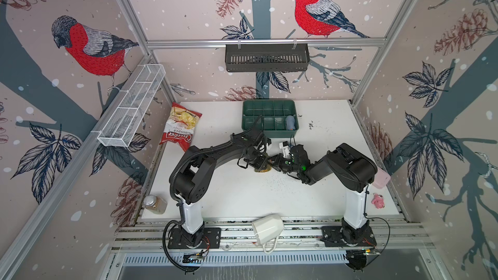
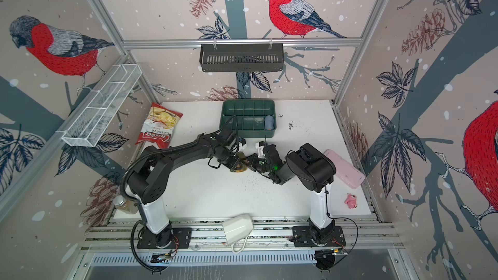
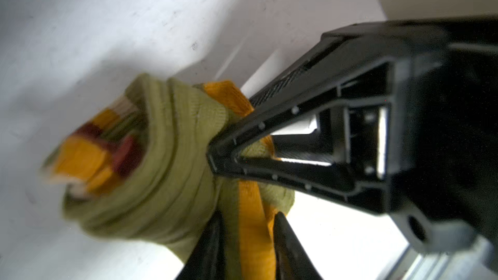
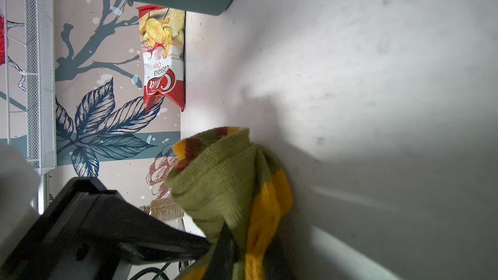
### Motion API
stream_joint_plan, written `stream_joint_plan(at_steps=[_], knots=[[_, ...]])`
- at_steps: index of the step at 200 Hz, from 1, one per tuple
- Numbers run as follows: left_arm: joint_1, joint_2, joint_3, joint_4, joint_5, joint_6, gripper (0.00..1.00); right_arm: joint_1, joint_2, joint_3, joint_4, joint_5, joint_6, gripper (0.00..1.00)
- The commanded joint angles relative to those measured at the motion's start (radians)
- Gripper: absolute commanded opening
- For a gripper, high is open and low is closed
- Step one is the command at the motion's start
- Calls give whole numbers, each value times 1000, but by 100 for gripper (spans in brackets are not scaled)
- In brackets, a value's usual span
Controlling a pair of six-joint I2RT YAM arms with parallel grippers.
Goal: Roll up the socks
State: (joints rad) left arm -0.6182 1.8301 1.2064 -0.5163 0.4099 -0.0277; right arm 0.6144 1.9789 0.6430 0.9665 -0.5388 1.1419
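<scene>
White table [image 1: 242,197] — socks [image 3: 175,173], bird-print walls [image 1: 188,9]

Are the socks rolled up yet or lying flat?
Rolled, not flat: the socks are a bundle of wound green layers, striped cuffs showing at one end. Whether finished, cannot tell.

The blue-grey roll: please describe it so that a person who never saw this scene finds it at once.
At the back of the white table stands a dark green divided tray. The blue-grey roll sits in its right-end compartment, in the row nearer the table's middle. It is plain blue-grey, unlike the olive and orange socks in the middle of the table.
</scene>
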Motion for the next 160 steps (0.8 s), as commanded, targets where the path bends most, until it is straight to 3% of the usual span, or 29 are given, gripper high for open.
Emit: stream_joint_plan(at_steps=[1, 46, 99, 160], knots=[[43, -67, -37, 85, 196, -32, 36, 2, -6, 6, -69, 15, -51, 0], [192, -199, -200, 317, 346, -182, 42, 0, 4, 2, -78, 2, -70, 0], [283, -200, -432, 663, 478, -399, 49, -6, 32, -14, -26, -31, -50, 0], [296, -103, -435, 724, 470, -410, 51, -6, 36, 0, -38, -41, -54, 0]])
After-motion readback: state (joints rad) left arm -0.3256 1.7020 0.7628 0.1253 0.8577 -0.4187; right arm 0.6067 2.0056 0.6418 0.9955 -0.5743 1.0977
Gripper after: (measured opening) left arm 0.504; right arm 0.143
